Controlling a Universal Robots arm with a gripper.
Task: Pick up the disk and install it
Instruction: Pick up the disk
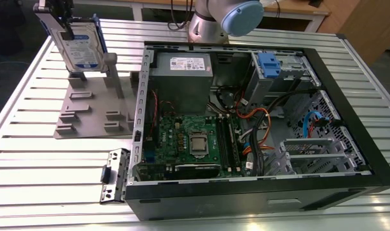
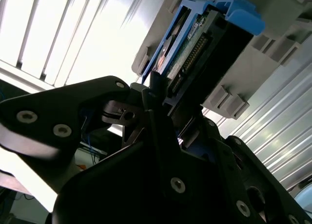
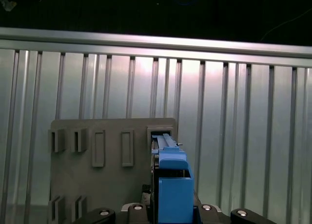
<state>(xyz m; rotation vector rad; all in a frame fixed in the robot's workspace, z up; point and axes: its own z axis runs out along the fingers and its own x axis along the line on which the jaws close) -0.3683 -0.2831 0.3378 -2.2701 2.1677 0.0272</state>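
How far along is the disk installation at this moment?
Done: the gripper is shut on the disk, which stands upright at the grey stand. In hand: the pickup; whether the disk has cleared the stand's slot is unclear. Left: installing; the disk is outside the open computer case, toward the exterior view's left.

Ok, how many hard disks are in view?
1. The disk stands upright at the exterior view's upper left, over the grey stand, held by the gripper. More may sit hidden in the case.

Open computer case (image 1: 246,204) on slatted table (image 1: 47,183), green motherboard (image 1: 182,137) inside, grey slotted stand (image 1: 85,115) beside it
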